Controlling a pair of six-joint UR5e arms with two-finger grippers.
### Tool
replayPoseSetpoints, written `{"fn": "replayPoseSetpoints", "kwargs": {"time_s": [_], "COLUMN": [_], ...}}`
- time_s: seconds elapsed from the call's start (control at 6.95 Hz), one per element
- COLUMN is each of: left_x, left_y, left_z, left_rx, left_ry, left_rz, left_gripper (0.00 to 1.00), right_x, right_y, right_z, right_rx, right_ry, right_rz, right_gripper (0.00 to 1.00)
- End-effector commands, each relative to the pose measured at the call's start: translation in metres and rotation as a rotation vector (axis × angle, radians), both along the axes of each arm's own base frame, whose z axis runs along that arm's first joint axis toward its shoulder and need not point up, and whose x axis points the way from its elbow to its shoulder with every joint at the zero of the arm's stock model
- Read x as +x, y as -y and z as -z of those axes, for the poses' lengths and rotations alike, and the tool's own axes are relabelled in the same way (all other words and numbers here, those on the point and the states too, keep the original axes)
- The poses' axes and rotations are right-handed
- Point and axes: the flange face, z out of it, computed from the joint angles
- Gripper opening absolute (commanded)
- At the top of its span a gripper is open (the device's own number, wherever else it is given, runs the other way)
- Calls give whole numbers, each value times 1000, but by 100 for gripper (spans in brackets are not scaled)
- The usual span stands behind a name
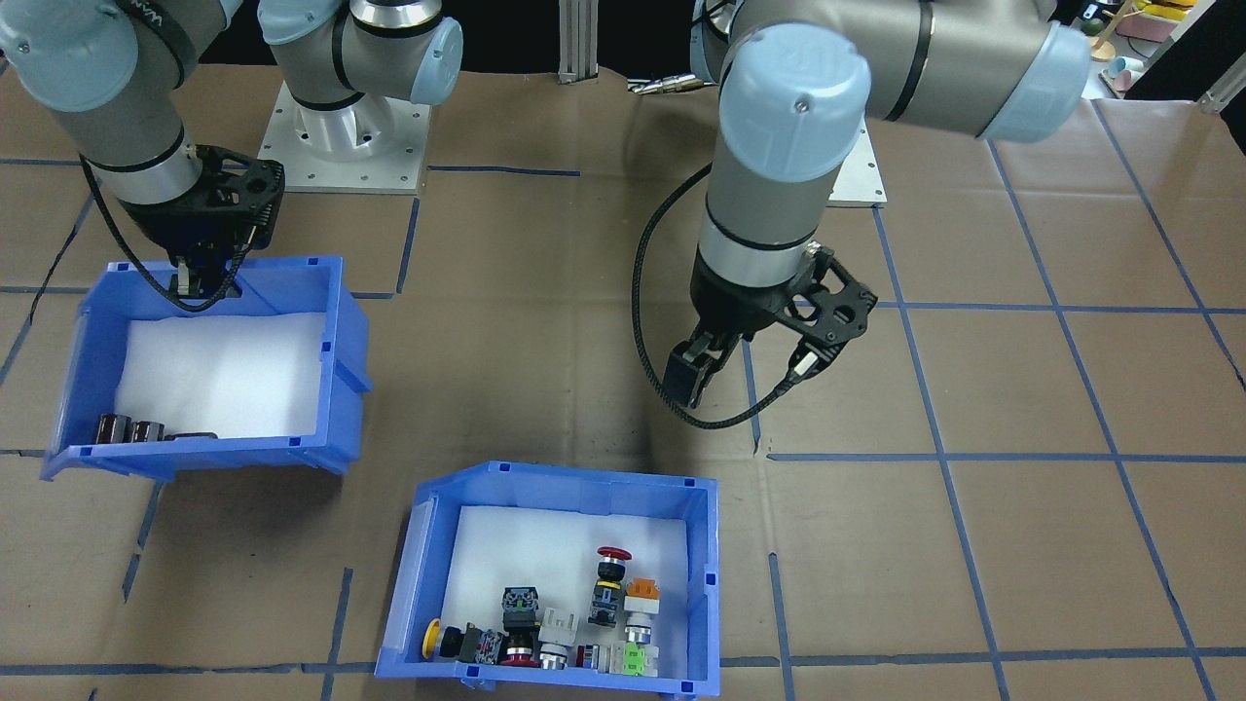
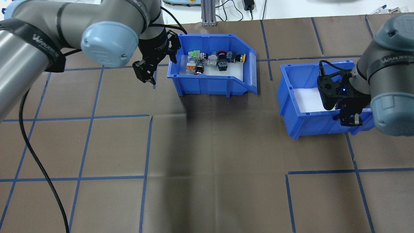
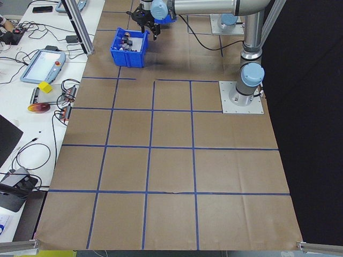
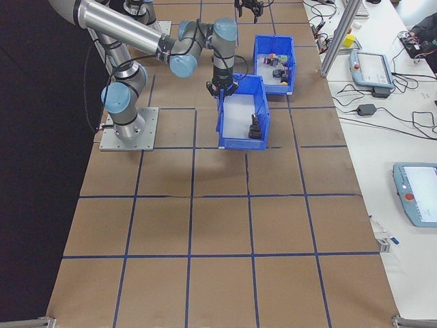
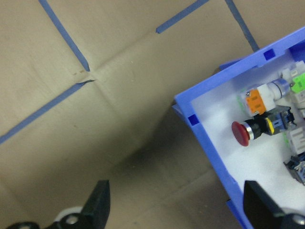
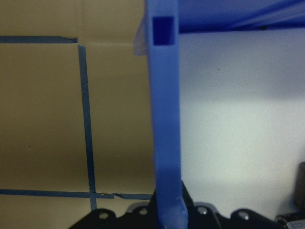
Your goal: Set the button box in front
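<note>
Brown surface (image 2: 207,168) taped into blue squares, mostly bare through the lower two thirds of the overhead view.

Button box (image 2: 212,69) in the upper middle of the overhead view, near the far edge, long axis running left to right, sloped open front toward the frame's right. Coloured switches (image 2: 213,61) bunched along its far side on the white liner.

Second blue bin (image 2: 310,119) at right of the overhead view, well apart from the button box, a few dark cylinders (image 1: 131,429) along one wall in the front-facing view.

Left end effector (image 2: 146,75) just beside the button box's left short wall, off the rim, raised above the surface and holding nothing; fingers parted in the wrist view, with the box's corner (image 5: 190,119) lying between and ahead of them, toward the frame's right. Clearly the nearer arm to the task's thing.

Right end effector (image 2: 351,118) closed over the near wall of the second bin, the blue wall (image 6: 164,119) running straight up between the fingers in its wrist view. Busy there, and far from the button box.

Probable next need: a move of the left arm back toward its base, leaving the button box where it is. Plenty of open room beyond; second bin to be kept clear of.
</note>
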Motion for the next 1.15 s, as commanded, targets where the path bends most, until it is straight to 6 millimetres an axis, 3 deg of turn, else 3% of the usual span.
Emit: {"fn": "replayPoseSetpoints", "kwargs": {"time_s": [0.0, 0.14, 0.43, 0.72, 1.01], "left_x": [55, 82, 123, 120, 122], "left_y": [-51, -69, -91, -125, -146], "left_z": [-54, -70, -87, -112, -94], "left_rx": [60, 77, 70, 28, 38], "left_ry": [-1, -10, -26, -6, -13], "left_rz": [257, 439, 706, 967, 1011], "left_gripper": [98, 99, 99, 99, 99], "right_x": [8, 12, 34, 89, 130], "right_y": [-32, -39, -61, -84, -100], "right_z": [7, 0, 10, 16, 17], "right_rx": [-2, -18, -16, -30, -38], "right_ry": [0, 1, 4, -1, -1], "right_rz": [5, 23, 73, 102, 110], "right_gripper": [9, 9, 9, 9, 10]}}
